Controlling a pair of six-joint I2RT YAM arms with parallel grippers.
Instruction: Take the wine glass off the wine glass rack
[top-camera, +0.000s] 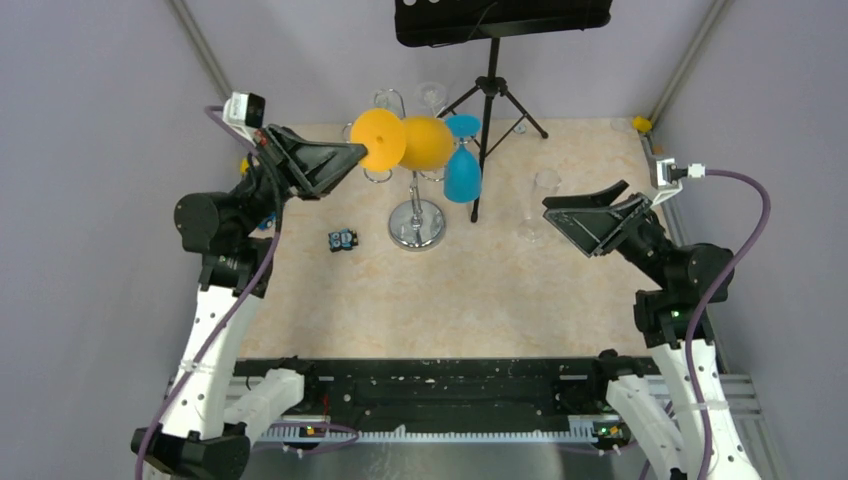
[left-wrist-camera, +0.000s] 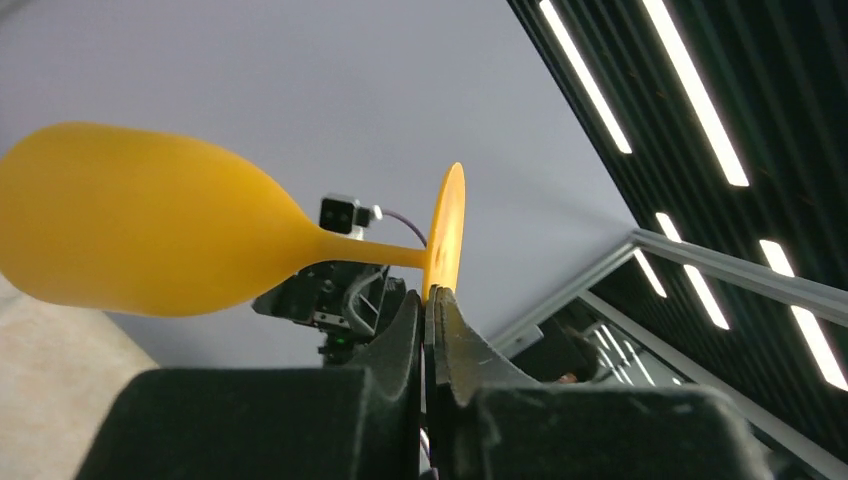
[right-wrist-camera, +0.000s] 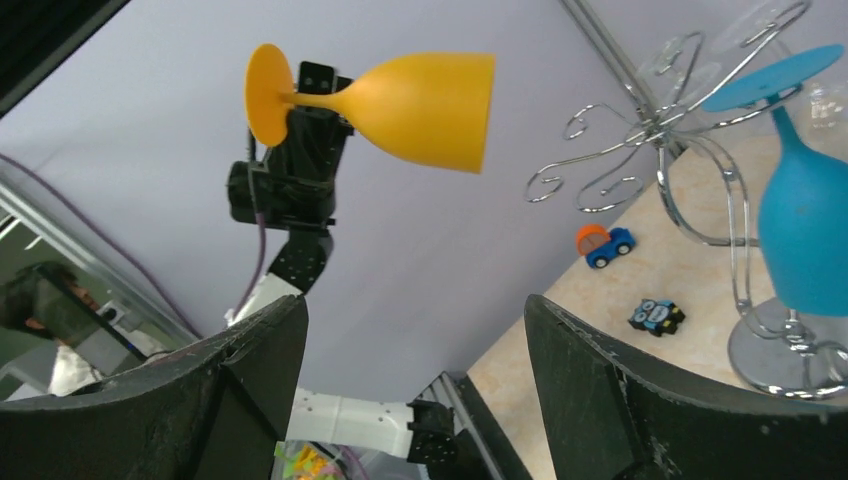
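Observation:
The orange wine glass (top-camera: 425, 143) lies sideways in the air, over the top of the chrome wine glass rack (top-camera: 417, 225) and clear of its hooks. My left gripper (top-camera: 360, 150) is shut on the rim of its round foot (left-wrist-camera: 447, 225), with the bowl (left-wrist-camera: 130, 225) pointing away to the right. A blue wine glass (top-camera: 462, 170) hangs upside down from a hook of the rack (right-wrist-camera: 650, 130). My right gripper (top-camera: 575, 225) is raised at the right of the table, open and holding nothing. In its own view the orange glass (right-wrist-camera: 420, 95) shows beyond the right gripper (right-wrist-camera: 415, 320).
A black tripod stand (top-camera: 490, 90) rises just behind the rack. A clear glass (top-camera: 540, 210) stands on the table near my right gripper. A small owl block (top-camera: 342, 239) lies left of the rack base, and a blue toy car (right-wrist-camera: 605, 243) sits further back.

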